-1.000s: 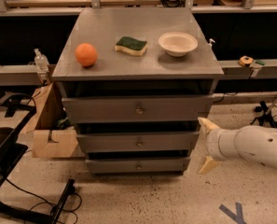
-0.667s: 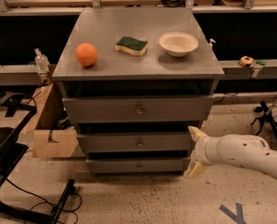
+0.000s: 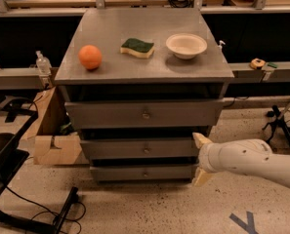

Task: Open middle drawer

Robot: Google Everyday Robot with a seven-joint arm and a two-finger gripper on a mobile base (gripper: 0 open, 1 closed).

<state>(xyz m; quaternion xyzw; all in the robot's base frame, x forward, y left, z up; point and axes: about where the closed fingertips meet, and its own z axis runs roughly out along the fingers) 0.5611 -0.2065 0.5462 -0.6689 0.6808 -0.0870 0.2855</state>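
The middle drawer [image 3: 134, 149] is a grey flat front with a small round brass knob [image 3: 146, 150], second of three in the grey cabinet. It sits shut, flush with the others. My gripper [image 3: 199, 160] comes in from the right on a white arm, its two cream fingers spread one above the other. It is open and empty at the right end of the middle drawer's front, well right of the knob. The upper fingertip [image 3: 199, 139] is level with the drawer's top edge, the lower one by the bottom drawer [image 3: 143, 172].
The top drawer [image 3: 144, 113] is above. On the cabinet top [image 3: 110, 28] sit an orange [image 3: 90, 57], a green sponge [image 3: 137, 47] and a white bowl [image 3: 186, 45]. A cardboard box [image 3: 51, 135] stands at the left; black stand legs and cables lie on the floor at the left.
My arm and gripper have moved left, from out right of the cabinet to the right end of the middle drawer's front. The drawers have not moved.
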